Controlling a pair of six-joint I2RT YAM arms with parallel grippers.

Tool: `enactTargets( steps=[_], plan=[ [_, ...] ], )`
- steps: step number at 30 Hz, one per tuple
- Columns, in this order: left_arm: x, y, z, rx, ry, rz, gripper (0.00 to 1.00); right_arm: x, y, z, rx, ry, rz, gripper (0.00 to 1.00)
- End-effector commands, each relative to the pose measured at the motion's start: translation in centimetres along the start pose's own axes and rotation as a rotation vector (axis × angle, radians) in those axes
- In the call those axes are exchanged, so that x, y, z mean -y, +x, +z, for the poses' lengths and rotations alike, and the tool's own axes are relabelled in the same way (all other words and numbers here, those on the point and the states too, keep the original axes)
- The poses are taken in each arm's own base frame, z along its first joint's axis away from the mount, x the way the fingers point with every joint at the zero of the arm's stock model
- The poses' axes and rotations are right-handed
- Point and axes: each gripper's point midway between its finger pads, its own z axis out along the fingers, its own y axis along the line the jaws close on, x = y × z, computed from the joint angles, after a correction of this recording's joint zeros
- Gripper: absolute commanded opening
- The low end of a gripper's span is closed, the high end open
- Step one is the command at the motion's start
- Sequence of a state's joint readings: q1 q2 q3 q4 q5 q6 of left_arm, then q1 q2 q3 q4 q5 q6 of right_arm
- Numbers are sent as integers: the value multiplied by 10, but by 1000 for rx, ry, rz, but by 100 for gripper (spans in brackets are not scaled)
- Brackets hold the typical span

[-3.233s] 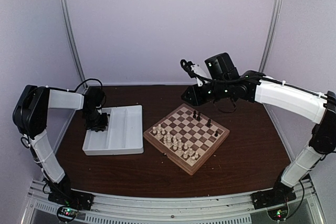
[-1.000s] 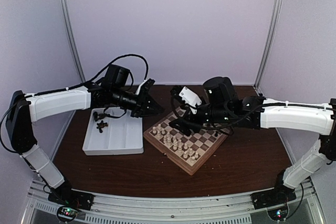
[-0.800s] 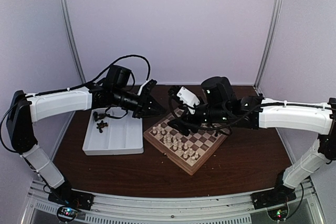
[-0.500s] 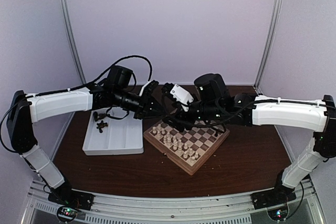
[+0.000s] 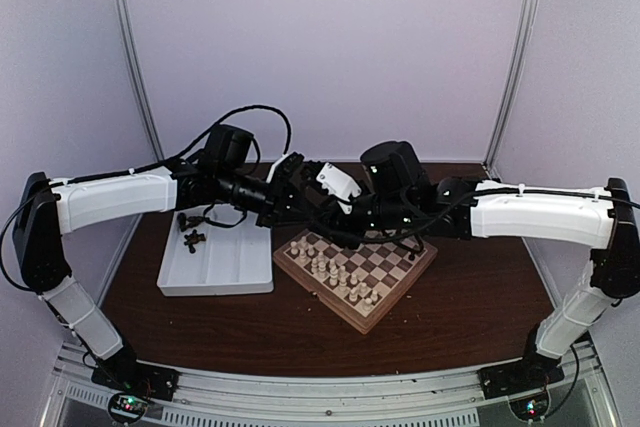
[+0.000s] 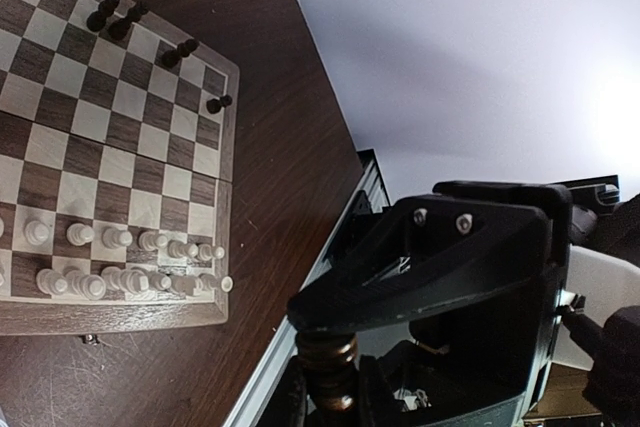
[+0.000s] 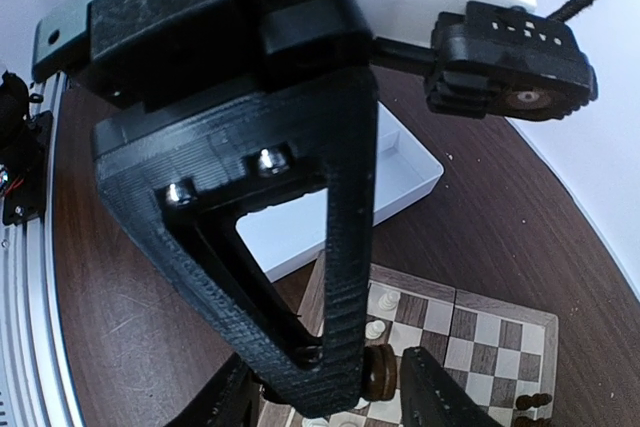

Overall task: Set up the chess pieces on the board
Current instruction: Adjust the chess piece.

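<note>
Brown-black turned wood: one dark piece [image 7: 380, 372], pinched at the tip of the left gripper [image 6: 330, 347], whose fingers are closed tight on it, held in the air over the board [image 5: 320, 297] on the side nearest the tray [image 5: 240, 247]. Right gripper [image 7: 335, 397] meets it head-on; its fingers stand part-way apart, one on either side of the piece, and I cannot tell whether they touch it. Chess pieces [image 6: 118, 19] – a few dark ones stand scattered along one edge of the board, and more lie in a far compartment of the white tray. White pieces [image 6: 120, 267] fill two rows at the opposite edge. Board and tray sit side by side, just apart, on a dark table [image 5: 470, 317].
</note>
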State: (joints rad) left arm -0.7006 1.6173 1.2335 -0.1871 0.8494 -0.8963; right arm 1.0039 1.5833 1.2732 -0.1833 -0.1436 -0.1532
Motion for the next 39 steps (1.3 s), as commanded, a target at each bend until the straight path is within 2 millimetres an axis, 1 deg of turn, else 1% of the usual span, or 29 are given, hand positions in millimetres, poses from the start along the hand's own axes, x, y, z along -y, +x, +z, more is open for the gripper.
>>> enactTargets(
  steps=[1,4,7,10,12,13,15,18,19,22,27,29,32,35,37,39],
  plan=[
    [11,-4,3,2,39,32,12,-2,-13,0,30,-7,1,45],
    [9,-4,4,1,38,29,12,-2,-13,-1,30,-6,6,37],
    [7,-4,4,2,36,27,12,-1,-14,-2,35,1,12,34],
    [6,-4,5,3,33,27,13,0,-14,-3,35,6,15,29],
    [4,-3,6,3,29,23,16,0,-13,-3,34,9,17,28],
    [4,-3,5,3,28,22,18,0,-12,-3,31,11,18,28],
    [4,-4,5,10,28,26,26,1,-11,-3,30,14,20,28],
    [6,-8,0,44,17,48,43,1,-9,-4,29,15,25,27],
    [7,-10,-3,57,11,59,48,1,-8,-5,28,15,29,27],
    [8,-18,-18,114,-20,97,55,-1,-6,-7,28,8,39,27],
    [8,-33,-60,242,-71,177,64,-5,-1,-13,19,-12,55,27],
    [10,-36,-74,277,-104,250,65,-7,0,-15,16,-24,68,27],
    [15,-34,-87,302,-166,410,66,-13,-3,-21,23,-59,94,27],
    [17,-31,-99,367,-218,614,66,-20,-11,-28,35,-104,128,27],
    [19,-24,-105,409,-248,781,66,-23,-16,-31,37,-129,147,27],
    [22,-18,-111,476,-315,981,67,-28,-19,-33,18,-165,194,27]
  ],
)
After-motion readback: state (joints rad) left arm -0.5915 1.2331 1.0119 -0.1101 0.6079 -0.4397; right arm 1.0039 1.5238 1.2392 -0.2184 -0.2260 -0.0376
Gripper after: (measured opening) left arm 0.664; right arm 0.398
